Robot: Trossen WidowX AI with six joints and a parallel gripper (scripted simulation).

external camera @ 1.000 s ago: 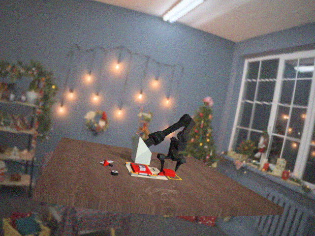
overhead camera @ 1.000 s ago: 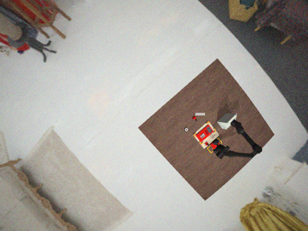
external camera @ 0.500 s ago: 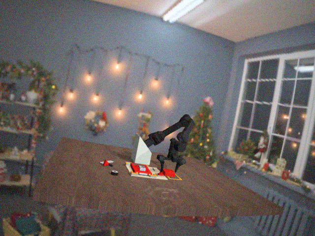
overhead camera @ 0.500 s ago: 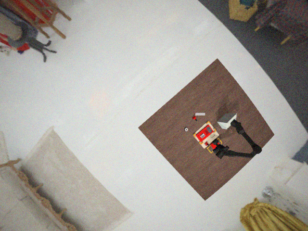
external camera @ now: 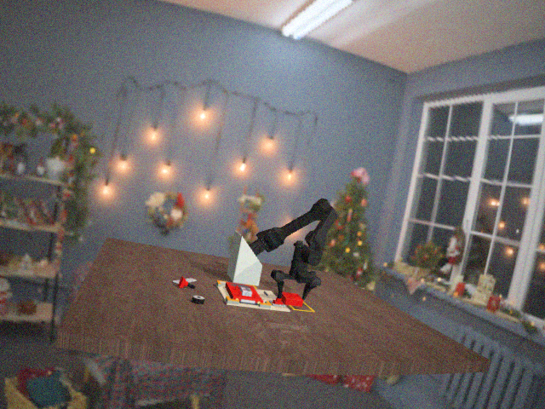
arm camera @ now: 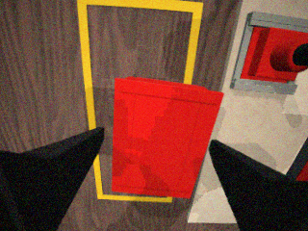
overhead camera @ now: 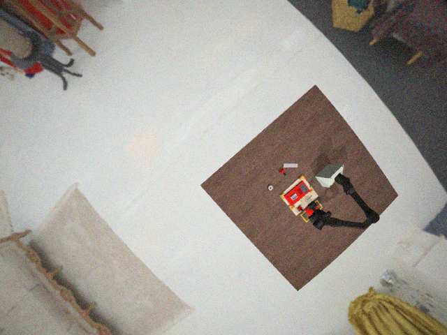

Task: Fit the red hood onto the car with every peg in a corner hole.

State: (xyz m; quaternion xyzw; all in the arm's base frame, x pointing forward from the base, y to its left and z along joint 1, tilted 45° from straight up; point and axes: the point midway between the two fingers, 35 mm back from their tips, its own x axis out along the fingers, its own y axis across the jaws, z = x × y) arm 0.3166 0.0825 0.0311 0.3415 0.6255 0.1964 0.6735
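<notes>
The red hood (arm camera: pixel 161 140) (overhead camera: pixel 310 210) (external camera: pixel 292 299) lies flat on the table, partly inside a yellow outlined rectangle (arm camera: pixel 87 72) and overlapping its right side. My gripper (arm camera: pixel 158 138) (overhead camera: pixel 317 217) (external camera: pixel 292 291) is open wide and hangs low over the hood, with one black finger on each side of it and no contact that I can see. The car chassis (overhead camera: pixel 297 192) (external camera: pixel 240 292), red with the engine block on it, sits in the beige jig (overhead camera: pixel 311 196) (external camera: pixel 268 305) (arm camera: pixel 250 125) just beside the hood. The pegs are too small to make out.
A white wedge-shaped block (overhead camera: pixel 329 174) (external camera: pixel 243 264) stands behind the jig, by the arm. A small red piece (overhead camera: pixel 281 171) (external camera: pixel 183 282), a white bar (overhead camera: pixel 290 165) and a small ring (overhead camera: pixel 269 187) (external camera: pixel 197 299) lie left of the jig. A grey-framed red part (arm camera: pixel 269 53) sits on the jig.
</notes>
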